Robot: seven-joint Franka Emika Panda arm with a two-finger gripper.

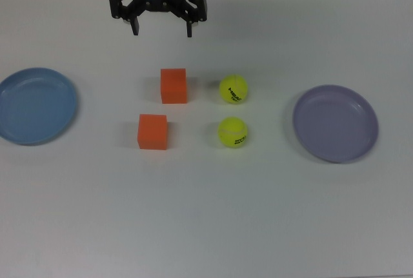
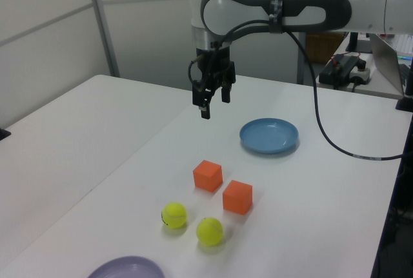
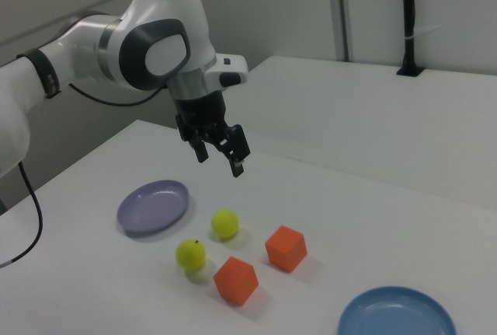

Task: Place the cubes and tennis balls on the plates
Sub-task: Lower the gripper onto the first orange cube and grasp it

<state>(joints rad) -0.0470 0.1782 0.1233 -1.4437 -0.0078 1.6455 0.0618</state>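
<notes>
Two orange cubes [image 1: 173,86] [image 1: 152,131] sit on the white table beside two yellow-green tennis balls [image 1: 233,89] [image 1: 232,132]. The light blue plate [image 1: 35,105] lies at the top view's left and the lavender plate [image 1: 335,123] at the top view's right; both hold nothing. My gripper [image 1: 161,31] hangs open above the table, behind the nearer cube in the top view, holding nothing. The left view shows the gripper [image 2: 215,104] well above the cubes [image 2: 207,175] [image 2: 237,197] and balls [image 2: 174,215] [image 2: 210,231]. In the right view the gripper [image 3: 220,162] is above a ball [image 3: 225,223].
A black cable [image 2: 319,123] trails from the arm across the table in the left view. Electronics [image 2: 345,68] and a laptop edge [image 2: 390,65] stand at the left view's right. A black post [image 3: 409,20] stands on a second table at the right view's back.
</notes>
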